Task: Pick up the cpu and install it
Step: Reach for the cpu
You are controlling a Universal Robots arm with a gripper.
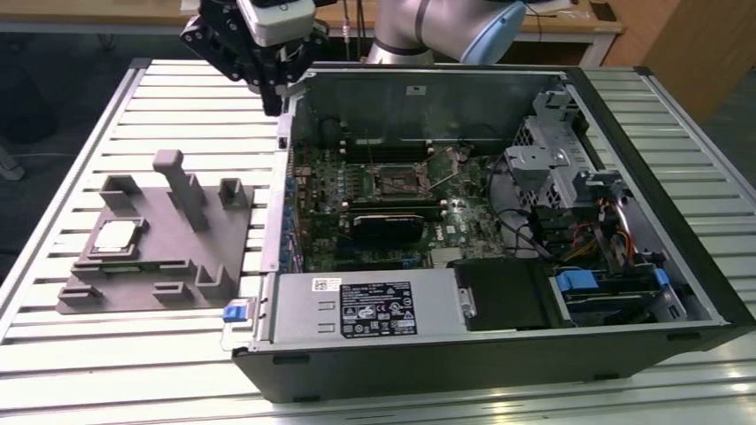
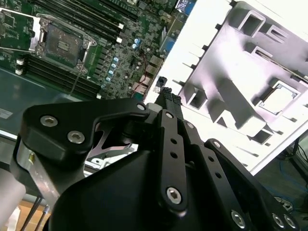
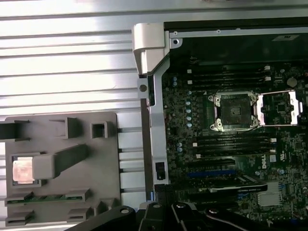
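Pincer [image 1: 274, 102] closed and empty, over the case [image 1: 473, 359] edge, well apart from the cpu | cpu [image 1: 115, 235] lies flat in a fixture [image 1: 177, 266] recess on the table [image 1: 177, 115] | handling: likely light, stiff, slick top, delicate underside; take it by opposite rim edges and keep it level | socket [image 1: 399, 180] in the case looks uncovered

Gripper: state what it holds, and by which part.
Nothing visible. The gripper hangs over the case edge; the cpu lies in the grey fixture, apart from it.
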